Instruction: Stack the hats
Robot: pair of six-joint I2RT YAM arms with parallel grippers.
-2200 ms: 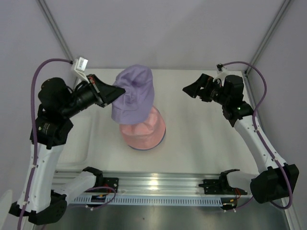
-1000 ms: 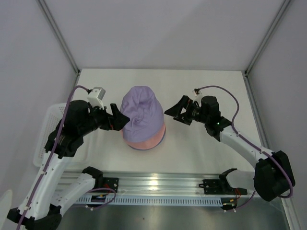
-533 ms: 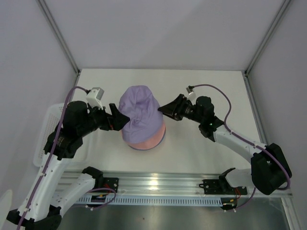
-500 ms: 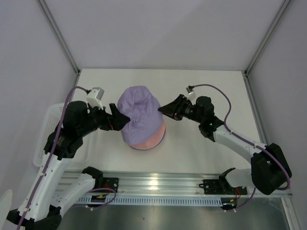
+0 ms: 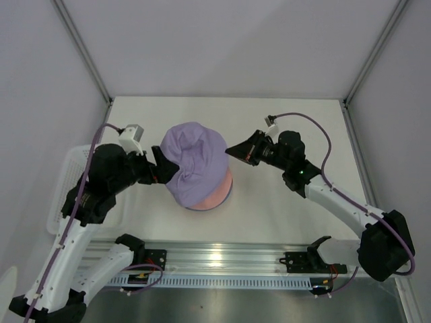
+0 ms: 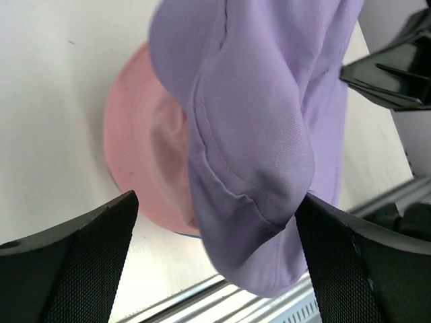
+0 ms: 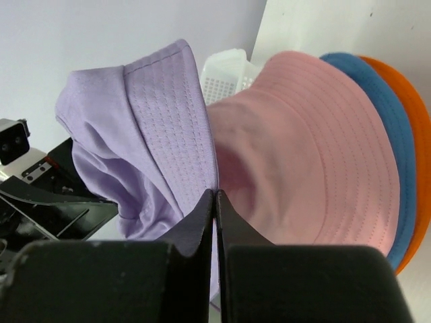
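Between the tips of the R gripper (image 7: pixel 215 195), pressed fully together, sits the stitched brim edge of the lavender hat (image 7: pixel 135 114): soft woven fabric, crumpled, draped over the pink hat (image 7: pixel 303 155). Just beyond the tips, pink nests on the blue hat (image 7: pixel 387 134), w/ the orange hat (image 7: pixel 414 121) at the bottom, round brims ringed. Further off is a white mesh basket (image 7: pixel 225 77), contents not visible. L gripper (image 6: pixel 215 202) is spread wide opposite, arm low, pads either side of lavender's folded edge w/o touching.

Bright, even, diffuse light with only faint shadows. Glare streaks the rail (image 5: pixel 215 254) behind the left gripper (image 5: pixel 163 168); its dark fingers' (image 6: pixel 74 262) texture shows sharp.
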